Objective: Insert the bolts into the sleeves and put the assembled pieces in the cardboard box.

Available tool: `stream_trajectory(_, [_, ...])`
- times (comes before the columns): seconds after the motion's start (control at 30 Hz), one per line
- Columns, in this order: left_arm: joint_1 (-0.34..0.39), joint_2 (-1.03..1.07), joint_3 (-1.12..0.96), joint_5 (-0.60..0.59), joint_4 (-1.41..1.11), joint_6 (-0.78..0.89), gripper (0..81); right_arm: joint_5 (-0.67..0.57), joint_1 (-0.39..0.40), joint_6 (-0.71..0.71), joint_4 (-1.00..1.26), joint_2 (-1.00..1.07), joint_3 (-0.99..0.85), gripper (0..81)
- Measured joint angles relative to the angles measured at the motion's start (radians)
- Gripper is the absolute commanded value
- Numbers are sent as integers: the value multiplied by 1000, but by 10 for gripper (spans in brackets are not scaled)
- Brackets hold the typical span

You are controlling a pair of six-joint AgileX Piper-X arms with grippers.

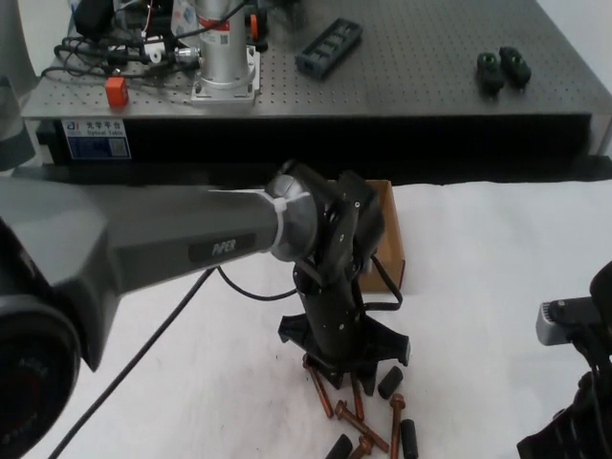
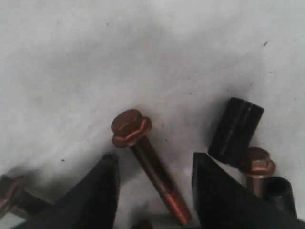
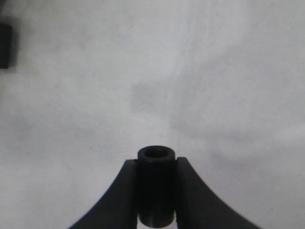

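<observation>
Wrist bent steeply downward, my left arm (image 1: pixel 143 239) stretched in from the left and hung over the scattered bolts (image 1: pixel 395 426) at the near side of the white cloth (image 1: pixel 497 268). My left fingers (image 2: pixel 97 195) were spread apart, straddling one copper bolt (image 2: pixel 143 152) lying flat, with a black sleeve (image 2: pixel 236 131) close beside it. My right fingers (image 3: pixel 119 200) were clenched on a second sleeve (image 3: pixel 156 186), its open bore towards the wrist camera. The cardboard box (image 1: pixel 390 229) stood just beyond my left wrist.

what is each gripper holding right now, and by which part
Right gripper: a sleeve, gripped by its sides. Left gripper: nothing; its open fingers flank a bolt.
</observation>
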State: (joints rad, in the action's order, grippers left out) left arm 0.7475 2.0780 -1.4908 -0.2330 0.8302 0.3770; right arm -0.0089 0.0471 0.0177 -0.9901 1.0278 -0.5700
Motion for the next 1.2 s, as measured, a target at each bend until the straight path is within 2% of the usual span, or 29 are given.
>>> stream_trajectory(0.13, [0,6,-6,12,5,2,125,0,0,0,0,0,0,39])
stream_trajectory(0.2, [0,10,-6,15,-1,2,1,0,-3,0,0,0,0,39])
stream_trajectory(0.4, [0,11,-6,4,-69,2,6,-84,-6,12,43,0,0,39])
stream_trajectory(0.5, [0,-7,-2,4,-80,-9,6,-213,-6,40,111,0,0,39])
stream_trajectory(0.53, [0,-25,6,4,-86,-25,6,-221,-6,40,116,0,0,39])
stream_trajectory(0.6, [-6,-95,37,4,-131,-46,6,-319,-6,61,164,0,0,39])
stream_trajectory(0.7, [-27,-245,119,-15,-262,-51,6,-375,-2,74,225,0,6,39])
stream_trajectory(0.77, [-47,-359,158,-35,-333,-49,6,-478,8,101,264,0,14,39])
stream_trajectory(0.93, [-89,-526,367,-204,-588,7,6,-647,117,210,547,2,76,39])
stream_trajectory(1.1, [-99,-600,477,-290,-695,45,6,-677,239,368,860,2,101,39])
stream_trajectory(1.2, [-101,-633,534,-339,-753,71,6,-654,273,431,1038,4,101,39])
